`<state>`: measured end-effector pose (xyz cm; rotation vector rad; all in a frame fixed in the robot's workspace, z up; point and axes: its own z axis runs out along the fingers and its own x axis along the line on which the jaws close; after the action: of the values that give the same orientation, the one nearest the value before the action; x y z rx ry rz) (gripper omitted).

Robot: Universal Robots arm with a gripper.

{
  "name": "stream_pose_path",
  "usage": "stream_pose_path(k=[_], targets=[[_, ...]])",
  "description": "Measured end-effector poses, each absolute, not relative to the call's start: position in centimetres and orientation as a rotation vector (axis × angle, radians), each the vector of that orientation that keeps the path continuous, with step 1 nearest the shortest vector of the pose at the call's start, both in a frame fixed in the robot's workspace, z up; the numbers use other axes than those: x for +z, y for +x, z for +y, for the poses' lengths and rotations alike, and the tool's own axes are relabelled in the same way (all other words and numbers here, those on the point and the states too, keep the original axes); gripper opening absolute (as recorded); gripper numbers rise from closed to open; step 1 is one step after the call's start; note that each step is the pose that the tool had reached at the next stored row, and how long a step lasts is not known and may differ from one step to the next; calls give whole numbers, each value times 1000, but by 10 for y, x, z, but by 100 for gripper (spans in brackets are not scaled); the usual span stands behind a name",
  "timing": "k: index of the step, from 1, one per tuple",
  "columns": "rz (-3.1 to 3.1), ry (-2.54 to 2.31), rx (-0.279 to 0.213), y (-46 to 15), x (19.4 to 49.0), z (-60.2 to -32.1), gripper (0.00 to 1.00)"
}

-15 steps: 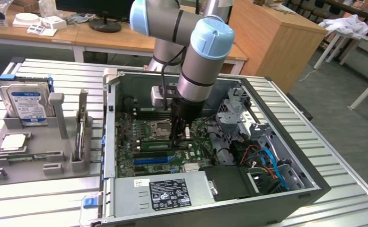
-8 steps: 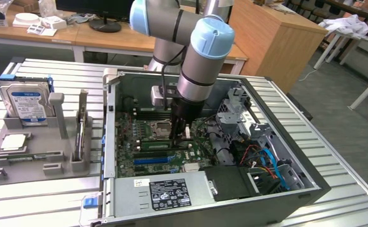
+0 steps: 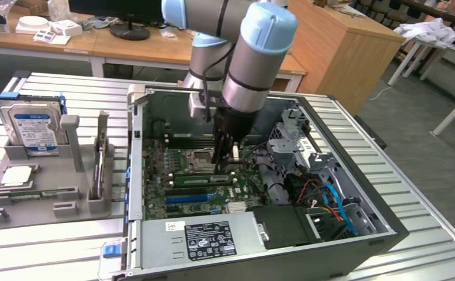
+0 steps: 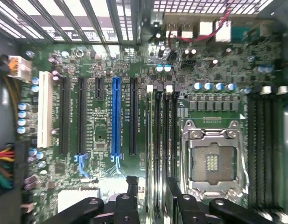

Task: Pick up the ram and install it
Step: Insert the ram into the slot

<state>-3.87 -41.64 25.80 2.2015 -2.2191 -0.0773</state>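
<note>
Open PC case (image 3: pixel 383 231) lies on its side on a slatted metal table (image 3: pixel 48 249). Nearest the exterior view, a power supply (image 3: pixel 204 240) w/ a white label sits at the front of the case. Blue, red and yellow cables (image 3: pixel 333 202) bunch toward the exterior view's right.

Behind the supply is the green motherboard (image 3: pixel 161 193), w/ a blue expansion slot (image 3: pixel 187 199) and black ones beside it. Next, a thin green strip, prob. the ram (image 3: pixel 202 178), lies along the memory slots just beside the empty CPU socket (image 3: pixel 202 157). It looks seated, though that is not certain.

The gripper (image 3: pixel 229 156) hangs straight down inside the case, right over that strip. In the wrist view the gripper (image 4: pixel 151 186) has its black fingers (image 4: pixel 172 189) about half open. They hold nothing and straddle the memory slots (image 4: pixel 162 140), w/ the socket (image 4: pixel 211 161) to one side and the blue slot (image 4: pixel 115 116) to the other.

At the exterior view's left, a grey holder (image 3: pixel 56 209) rests on the table beside the case. It carries a square silver CPU chip (image 3: pixel 19 175), a thin stick on edge (image 3: pixel 99 158), poss. a second ram, and a hard drive (image 3: pixel 33 126) w/ a blue label.

Further back, the silver-and-blue arm (image 3: pixel 255 52) rises out of frame. Beyond it stand a wooden desk (image 3: pixel 134 45) and a wooden cabinet (image 3: pixel 337 47).
</note>
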Motion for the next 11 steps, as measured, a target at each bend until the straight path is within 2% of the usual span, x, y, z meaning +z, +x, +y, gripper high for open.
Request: stream_pose_path(k=[11], targets=[[-2220, 2203, -74, -39, 302, -416, 37]])
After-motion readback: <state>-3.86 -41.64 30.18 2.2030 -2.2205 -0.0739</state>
